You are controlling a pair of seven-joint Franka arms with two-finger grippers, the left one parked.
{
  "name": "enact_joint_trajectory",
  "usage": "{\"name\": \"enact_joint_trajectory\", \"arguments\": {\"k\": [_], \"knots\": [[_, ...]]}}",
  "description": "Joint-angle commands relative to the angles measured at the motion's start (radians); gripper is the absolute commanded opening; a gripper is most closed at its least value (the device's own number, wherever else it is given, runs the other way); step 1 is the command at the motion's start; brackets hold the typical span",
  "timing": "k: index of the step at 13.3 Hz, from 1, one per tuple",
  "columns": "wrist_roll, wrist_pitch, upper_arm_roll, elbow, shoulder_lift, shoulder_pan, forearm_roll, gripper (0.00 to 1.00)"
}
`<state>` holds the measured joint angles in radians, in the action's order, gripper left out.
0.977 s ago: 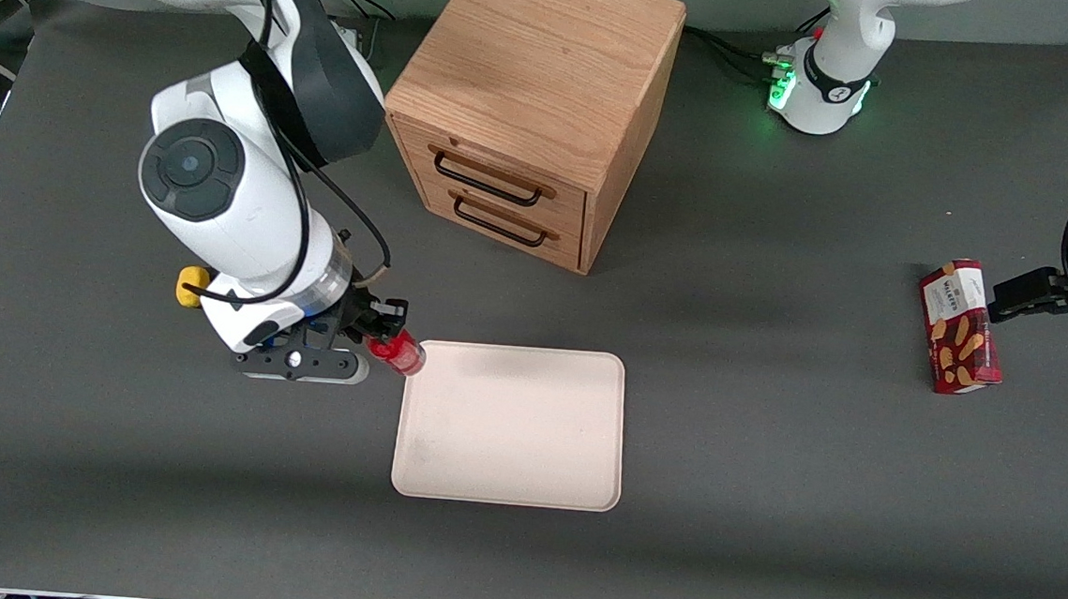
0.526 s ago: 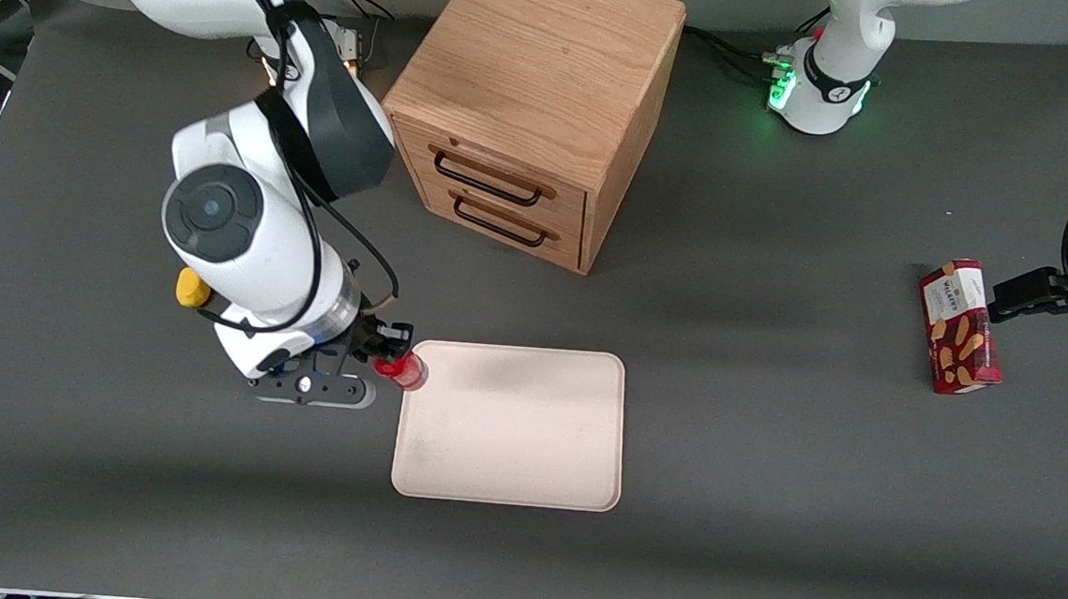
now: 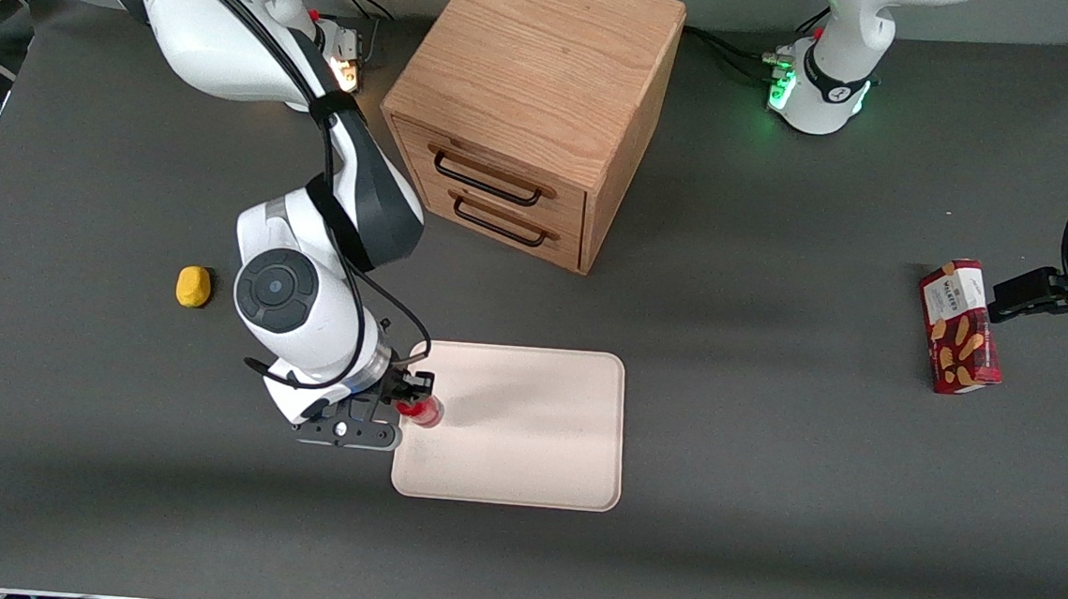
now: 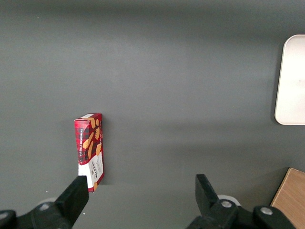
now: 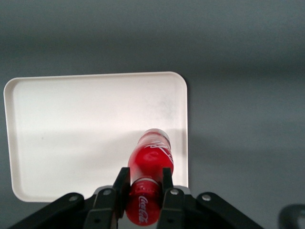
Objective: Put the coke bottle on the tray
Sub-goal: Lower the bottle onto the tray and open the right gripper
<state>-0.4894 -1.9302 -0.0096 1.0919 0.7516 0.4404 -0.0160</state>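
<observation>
I've got the right arm's black two-finger gripper clamped on the small glossy red coke bottle, fingers pinching its cap and neck, bottle raised over the flat pale cream-pink rectangular tray at its edge toward the working arm's end; small yellow lump on the grey table

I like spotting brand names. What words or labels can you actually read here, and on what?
"Coca-Cola": white script on the coke bottle held in the gripper above the tray.
"WALKERS", faintly: on the biscuit box; its smaller print is unreadable.
</observation>
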Motion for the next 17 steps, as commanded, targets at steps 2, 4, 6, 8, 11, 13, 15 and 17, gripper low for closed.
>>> {"name": "enact_joint_trajectory", "arguments": {"k": [2,4,6,8,11,13,15,17], "knots": [[-0.011,-0.099,-0.003,0.071,-0.006,0.001,0.037,0.0],[-0.015,-0.13,-0.003,0.1,-0.005,0.001,0.037,0.0],[-0.018,-0.133,-0.003,0.103,-0.003,0.001,0.037,0.0],[-0.023,-0.131,-0.003,0.105,0.003,0.001,0.037,0.0],[-0.024,-0.133,-0.003,0.115,0.006,0.001,0.037,0.67],[-0.024,-0.133,-0.003,0.115,0.006,0.0,0.036,1.0],[-0.024,-0.13,-0.003,0.114,0.0,0.0,0.036,1.0],[-0.026,-0.09,-0.003,0.115,-0.032,-0.002,0.037,1.0]]}}
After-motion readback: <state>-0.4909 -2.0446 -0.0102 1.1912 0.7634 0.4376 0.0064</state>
